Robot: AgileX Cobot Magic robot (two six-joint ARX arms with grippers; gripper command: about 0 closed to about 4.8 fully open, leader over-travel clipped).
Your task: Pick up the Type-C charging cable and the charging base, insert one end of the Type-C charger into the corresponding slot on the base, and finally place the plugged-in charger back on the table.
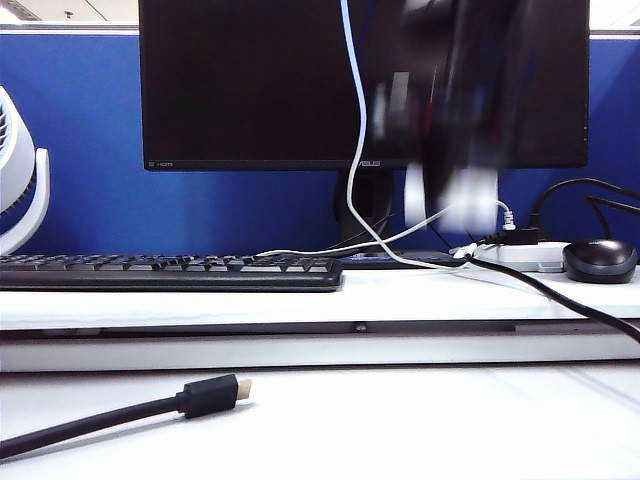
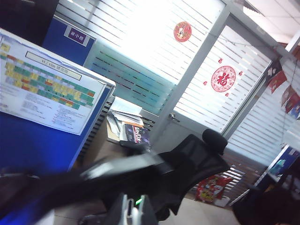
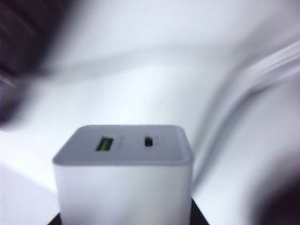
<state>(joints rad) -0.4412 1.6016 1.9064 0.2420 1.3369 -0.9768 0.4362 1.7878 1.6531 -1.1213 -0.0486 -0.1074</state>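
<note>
Exterior view: The right gripper [image 1: 450,190] hangs in front of the wide black flat monitor [image 1: 250,80], above the raised ledge of the white flat table [image 1: 420,420], right of centre. It and its arm are heavily blurred. At its lower end is a smeared white shape, the small white rectangular plastic charging base [image 1: 472,200], clear of the ledge. The long, thin white Type-C charging cable [image 1: 355,150] drops from the upper edge of the view, passes in front of the monitor and curves down onto the ledge near the white power strip [image 1: 525,257]. A rounded black mouse [image 1: 600,260] lies just beside the strip. A flat black keyboard [image 1: 170,272] lies on the left of the ledge. A thick black cable with a gold-tipped plug [image 1: 205,396] lies on the lower surface. The left gripper is not visible here.

Left wrist view: The camera faces a black mesh office chair [image 2: 192,164] and bright slatted window blinds [image 2: 154,42]. Only blurred metal parts of the left gripper [image 2: 131,211] show at the frame edge. Its jaws are together; what they hold cannot be told.

Right wrist view: The charging base fills the near field in sharp focus against a blurred white background. Its end face shows a green-lined socket and a small oval slot. The dark jaws of the right gripper are clamped on its lower sides.
</note>
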